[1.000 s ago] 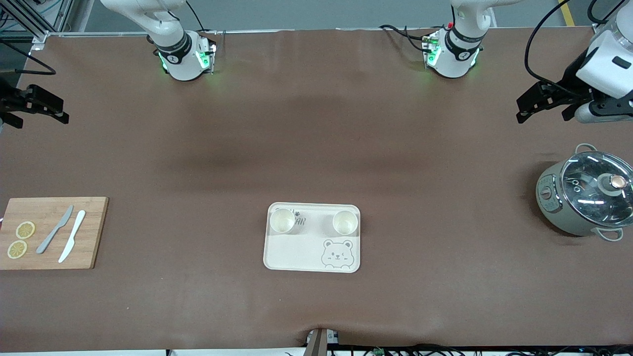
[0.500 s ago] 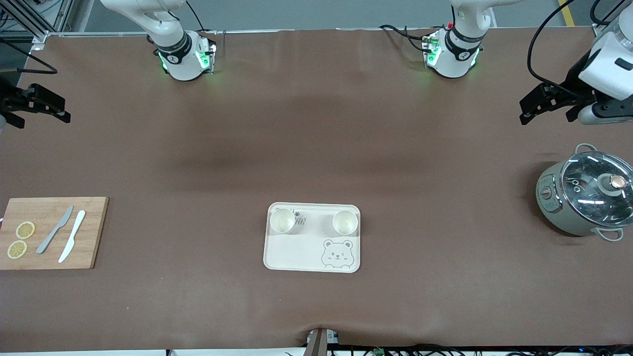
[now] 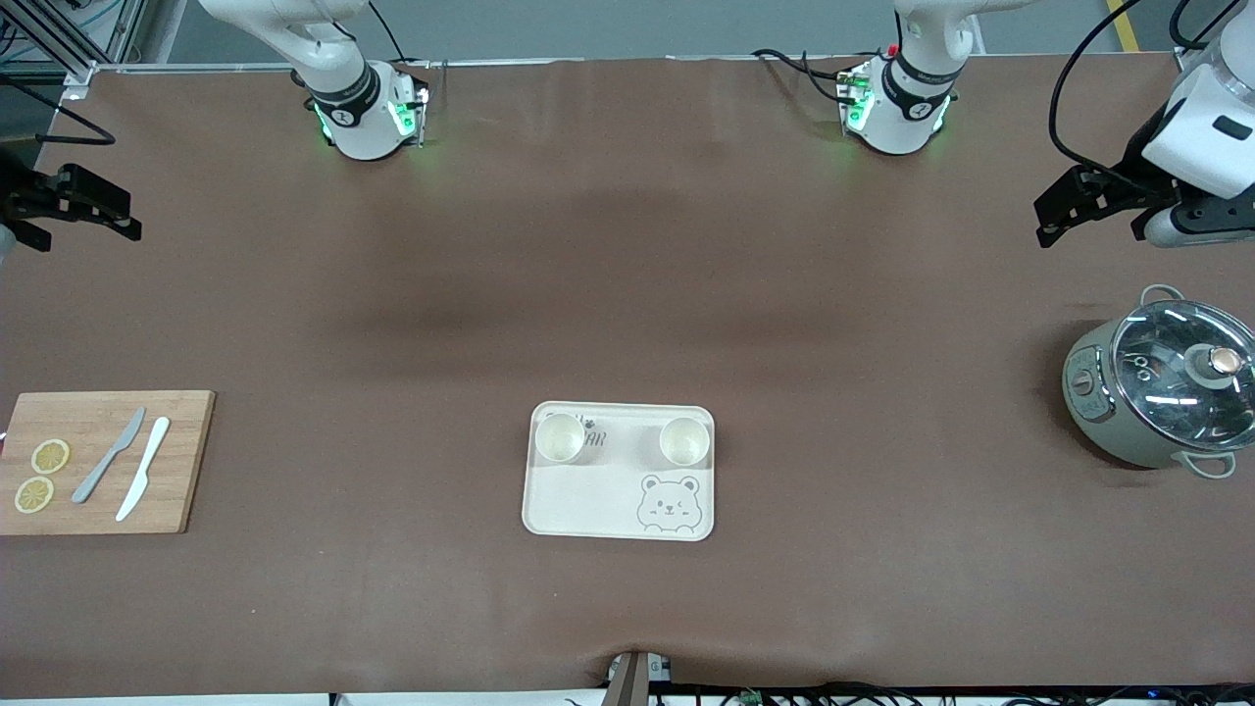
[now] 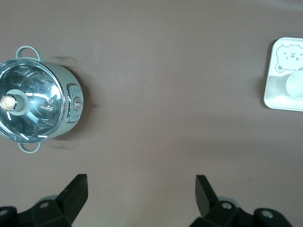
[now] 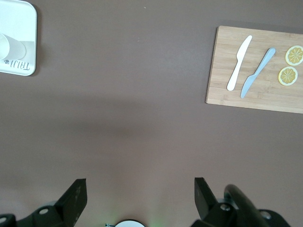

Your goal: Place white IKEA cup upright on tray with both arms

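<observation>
The cream-white tray (image 3: pixel 578 505) with the bear face lies on the brown table near the front camera. Two white cups stand upright on its edge farther from that camera, one (image 3: pixel 559 438) toward the right arm's end, one (image 3: pixel 684 441) toward the left arm's end. My left gripper (image 3: pixel 1044 224) is open and empty, up over the table's left-arm end above the pot. My right gripper (image 3: pixel 130 222) is open and empty over the right-arm end. The left wrist view shows its gripper (image 4: pixel 139 182), the tray (image 4: pixel 273 97) and a cup (image 4: pixel 296 85). The right wrist view shows its gripper (image 5: pixel 137 184), the tray (image 5: pixel 21 14) and a cup (image 5: pixel 9 47).
A grey-green pot with a glass lid (image 3: pixel 1157 392) stands at the left arm's end, also in the left wrist view (image 4: pixel 35 99). A wooden cutting board (image 3: pixel 103 461) with two knives and two lemon slices lies at the right arm's end, also in the right wrist view (image 5: pixel 255 71).
My left gripper has drawn back slightly toward its end of the table. My right gripper has shifted very little. The cups and tray have not moved.
</observation>
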### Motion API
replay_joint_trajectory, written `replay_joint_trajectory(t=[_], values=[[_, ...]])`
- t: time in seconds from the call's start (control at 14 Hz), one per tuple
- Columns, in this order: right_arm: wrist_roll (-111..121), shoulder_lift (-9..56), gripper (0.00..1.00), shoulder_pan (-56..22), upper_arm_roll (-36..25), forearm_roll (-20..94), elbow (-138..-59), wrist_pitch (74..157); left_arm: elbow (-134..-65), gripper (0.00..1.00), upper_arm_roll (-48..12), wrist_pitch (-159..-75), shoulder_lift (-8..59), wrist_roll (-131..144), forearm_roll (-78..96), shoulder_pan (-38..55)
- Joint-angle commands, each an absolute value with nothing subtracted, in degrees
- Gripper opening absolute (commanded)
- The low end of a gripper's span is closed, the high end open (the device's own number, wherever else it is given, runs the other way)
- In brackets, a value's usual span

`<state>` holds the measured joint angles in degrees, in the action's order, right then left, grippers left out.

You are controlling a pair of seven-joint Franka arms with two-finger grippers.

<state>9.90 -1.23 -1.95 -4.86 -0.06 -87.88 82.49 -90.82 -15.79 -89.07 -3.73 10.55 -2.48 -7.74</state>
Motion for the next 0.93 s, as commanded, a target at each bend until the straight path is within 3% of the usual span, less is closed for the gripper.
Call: replay_joint_trajectory(t=[0.0, 0.86], values=[[10.55, -2.11, 1.0, -1.93, -4.66, -0.7, -87.72, 81.91, -89.91, 1.0, -16.35, -88.33, -3.61, 10.81, -3.87, -8.0], [10.81, -2.11, 1.0, -2.37, -4.31, -0.79, -87.63, 81.56, -90.35, 1.0, -16.35, -88.24, -3.69, 10.9, -3.87, -8.09]])
